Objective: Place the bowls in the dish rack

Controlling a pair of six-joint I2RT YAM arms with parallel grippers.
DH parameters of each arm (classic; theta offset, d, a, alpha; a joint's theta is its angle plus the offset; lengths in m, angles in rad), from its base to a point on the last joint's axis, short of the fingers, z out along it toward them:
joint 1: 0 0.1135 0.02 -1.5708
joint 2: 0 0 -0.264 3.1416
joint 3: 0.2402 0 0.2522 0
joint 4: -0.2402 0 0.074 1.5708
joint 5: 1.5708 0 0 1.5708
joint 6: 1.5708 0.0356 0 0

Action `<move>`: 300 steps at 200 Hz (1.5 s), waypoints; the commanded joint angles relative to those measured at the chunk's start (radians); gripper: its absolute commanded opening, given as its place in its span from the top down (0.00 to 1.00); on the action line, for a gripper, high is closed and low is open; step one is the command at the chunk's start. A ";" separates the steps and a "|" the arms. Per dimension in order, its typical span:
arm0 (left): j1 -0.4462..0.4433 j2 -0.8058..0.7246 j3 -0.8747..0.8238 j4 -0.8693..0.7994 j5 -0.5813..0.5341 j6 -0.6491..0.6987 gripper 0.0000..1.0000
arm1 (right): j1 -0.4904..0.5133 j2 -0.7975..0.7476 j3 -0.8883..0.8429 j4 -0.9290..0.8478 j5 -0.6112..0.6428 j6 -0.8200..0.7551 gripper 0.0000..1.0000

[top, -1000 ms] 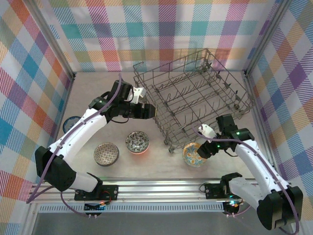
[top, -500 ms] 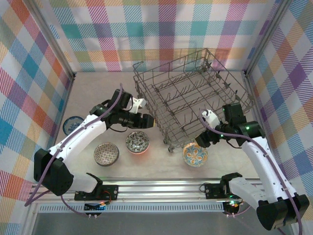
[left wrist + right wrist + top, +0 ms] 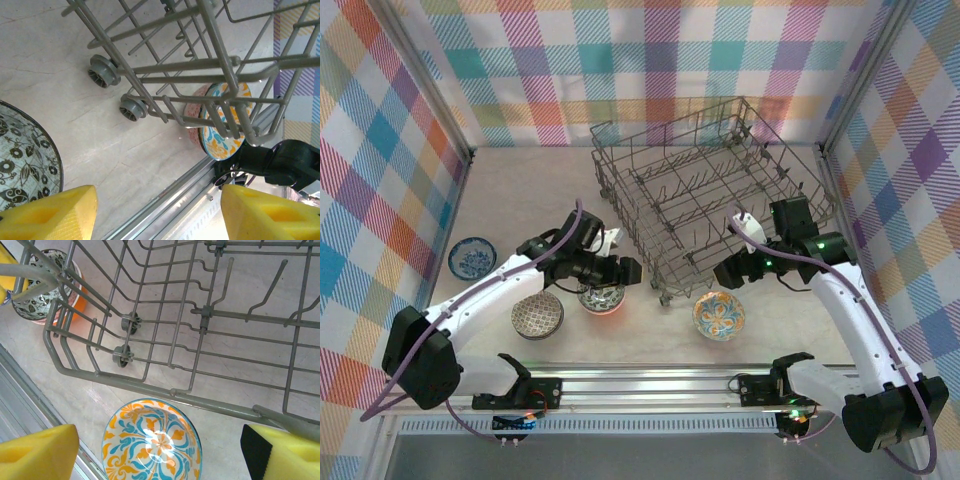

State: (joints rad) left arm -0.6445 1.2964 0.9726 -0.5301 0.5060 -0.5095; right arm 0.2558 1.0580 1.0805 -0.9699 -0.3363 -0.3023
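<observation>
The orange bowl (image 3: 152, 440) sits mouth-up on the table (image 3: 520, 190), just near of the rack (image 3: 700, 200); round, it has no long axis. The right gripper (image 3: 160, 455) hangs over it, jaws wide apart and empty, bowl centred between them, so that arm is nearer. The left gripper (image 3: 160, 212), also apart and empty, hovers by the floral bowl (image 3: 602, 293), mouth-up at the rack's near-left corner.

The dish rack (image 3: 211, 30) hides part of the orange-yellow bowl (image 3: 220, 147) (left wrist view); the floral bowl (image 3: 25, 165) is cropped.
</observation>
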 commanded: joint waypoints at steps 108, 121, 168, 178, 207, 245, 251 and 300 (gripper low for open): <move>-0.266 -0.039 -0.141 0.216 -0.221 -0.280 0.30 | -0.010 -0.150 -0.041 0.259 0.014 -0.010 0.13; -0.307 -0.042 -0.175 0.291 -0.261 -0.336 0.30 | -0.010 -0.151 -0.032 0.272 0.040 0.023 0.13; -0.426 0.041 -0.190 0.416 -0.379 -0.454 0.28 | -0.011 -0.188 -0.035 0.342 0.080 0.086 0.13; -0.442 0.065 -0.187 0.442 -0.398 -0.474 0.28 | -0.010 -0.186 -0.033 0.334 0.087 0.082 0.13; -0.476 0.120 -0.184 0.503 -0.435 -0.503 0.27 | -0.010 -0.205 -0.054 0.339 0.112 0.069 0.13; -0.509 0.173 -0.188 0.580 -0.468 -0.534 0.28 | -0.010 -0.203 -0.059 0.338 0.111 0.052 0.13; -0.516 0.181 -0.189 0.588 -0.475 -0.543 0.28 | -0.010 -0.202 -0.060 0.339 0.114 0.052 0.13; -0.571 0.236 -0.215 0.678 -0.522 -0.625 0.26 | -0.010 -0.204 -0.062 0.345 0.121 0.063 0.13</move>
State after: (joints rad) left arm -1.1770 1.4826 0.7887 0.0799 -0.0090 -1.0756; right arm 0.2489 0.8619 1.0225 -0.6575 -0.2195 -0.2436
